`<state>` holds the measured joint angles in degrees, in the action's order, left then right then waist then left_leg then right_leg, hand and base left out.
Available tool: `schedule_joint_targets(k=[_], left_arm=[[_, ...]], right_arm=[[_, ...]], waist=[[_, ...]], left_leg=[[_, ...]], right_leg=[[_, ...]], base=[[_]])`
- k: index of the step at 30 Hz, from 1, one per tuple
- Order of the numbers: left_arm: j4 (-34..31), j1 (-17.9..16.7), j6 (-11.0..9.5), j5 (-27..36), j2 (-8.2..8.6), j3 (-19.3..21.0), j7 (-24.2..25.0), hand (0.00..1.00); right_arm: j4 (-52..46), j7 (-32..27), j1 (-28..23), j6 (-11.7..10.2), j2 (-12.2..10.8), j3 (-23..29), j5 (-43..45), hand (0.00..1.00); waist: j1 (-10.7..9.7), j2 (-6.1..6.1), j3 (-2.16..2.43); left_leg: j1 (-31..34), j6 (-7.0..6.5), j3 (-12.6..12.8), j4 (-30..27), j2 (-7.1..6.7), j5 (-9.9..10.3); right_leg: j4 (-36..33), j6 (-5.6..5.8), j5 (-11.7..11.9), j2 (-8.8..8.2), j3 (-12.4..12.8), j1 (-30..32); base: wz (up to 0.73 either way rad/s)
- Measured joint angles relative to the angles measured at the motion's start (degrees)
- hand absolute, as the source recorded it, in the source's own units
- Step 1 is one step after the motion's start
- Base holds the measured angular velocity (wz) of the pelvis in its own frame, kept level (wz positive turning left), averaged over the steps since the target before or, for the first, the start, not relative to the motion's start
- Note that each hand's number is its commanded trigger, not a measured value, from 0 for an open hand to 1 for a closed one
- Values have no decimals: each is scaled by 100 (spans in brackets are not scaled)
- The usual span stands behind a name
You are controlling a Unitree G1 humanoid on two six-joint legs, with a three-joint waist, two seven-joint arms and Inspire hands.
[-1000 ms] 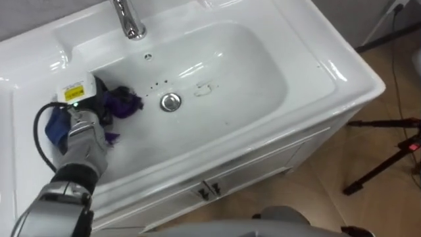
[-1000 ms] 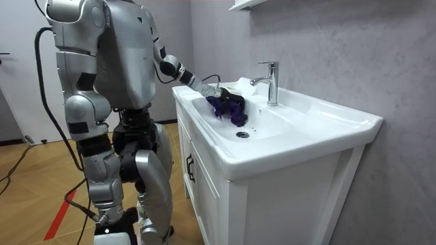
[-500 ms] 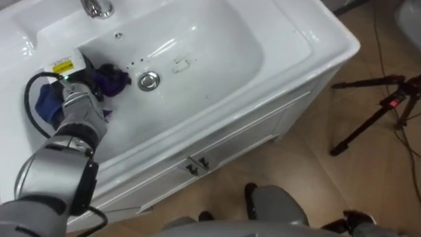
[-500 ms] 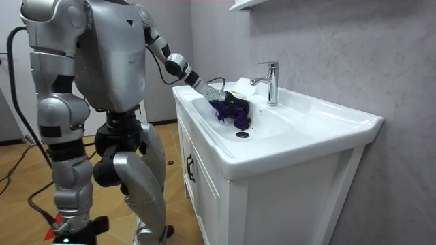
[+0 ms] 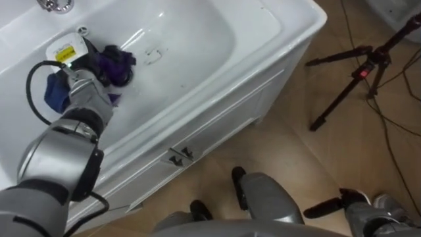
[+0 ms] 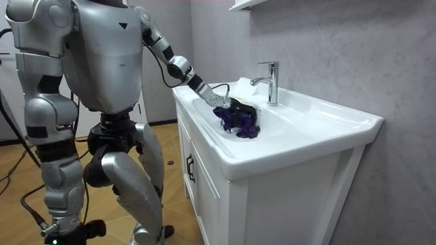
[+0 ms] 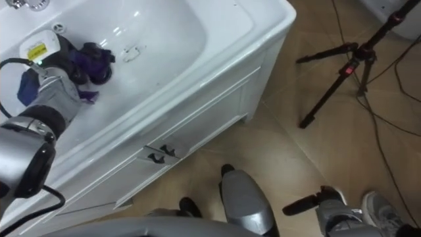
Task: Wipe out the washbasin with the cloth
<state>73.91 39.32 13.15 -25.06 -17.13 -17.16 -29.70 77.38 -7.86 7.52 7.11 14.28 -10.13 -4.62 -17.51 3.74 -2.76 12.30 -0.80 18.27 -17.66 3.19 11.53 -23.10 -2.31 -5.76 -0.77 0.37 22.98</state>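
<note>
A purple cloth (image 5: 116, 62) lies bunched on the floor of the white basin (image 5: 276, 38), over the spot where the drain showed earlier. My left hand (image 5: 79, 83) reaches in from the basin's left side with its dark fingers curled into the cloth; a blue fold (image 5: 55, 92) hangs beside the wrist. In the room view the left hand (image 6: 221, 101) presses the cloth (image 6: 242, 123) down in the bowl, in front of the faucet (image 6: 271, 82).
The faucet's base (image 5: 56, 5) stands at the basin's back edge. Below the basin is a white cabinet with small door handles (image 5: 177, 155). A black tripod (image 5: 355, 72) stands on the wooden floor to my right.
The left hand has dragged the cloth from the basin's left side toward the middle, covering the drain. My head view has swung right and down; the body has shifted in the room view.
</note>
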Motion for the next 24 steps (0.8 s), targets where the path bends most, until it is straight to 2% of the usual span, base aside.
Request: schedule_joint_targets(k=[5,10,15,18,19,24], left_arm=[[8,4,0,246,67,19,-162,100],[8,206,-19,584,301,66,-396,100],[7,242,-312,697,411,74,-563,100],[7,283,-407,701,418,69,-603,100],[-16,318,-447,774,441,61,-603,100],[-247,371,-549,1171,571,60,-598,100]], right_arm=[[5,-89,-28,4,-9,-52,-72,0],[-1,-145,-60,3,-95,-338,-251,0],[-21,-153,-31,-6,-119,-448,-269,0],[-68,-151,-39,-17,-119,-493,-313,0],[-105,-138,-71,-18,-117,-494,-312,0],[-105,-74,-14,-88,-118,-491,-310,0]], waist=[[-14,-61,-35],[-28,-87,-34],[-92,-104,-36],[-120,-122,-29],[-142,-114,-11],[-254,-145,-8]], left_leg=[[-6,1,48,14,-1,1],[140,13,66,-48,2,16],[132,18,165,-56,21,43],[112,20,223,-89,45,79],[110,17,227,-88,45,78],[108,-20,238,-98,36,93]], right_leg=[[-20,1,-1,15,46,30],[-59,7,12,30,105,182],[-58,7,34,58,170,215],[-53,11,49,96,257,210],[-52,11,50,91,253,208],[-41,27,52,102,248,198]], base=[[-5],[0],[-11],[-14],[0],[0]])
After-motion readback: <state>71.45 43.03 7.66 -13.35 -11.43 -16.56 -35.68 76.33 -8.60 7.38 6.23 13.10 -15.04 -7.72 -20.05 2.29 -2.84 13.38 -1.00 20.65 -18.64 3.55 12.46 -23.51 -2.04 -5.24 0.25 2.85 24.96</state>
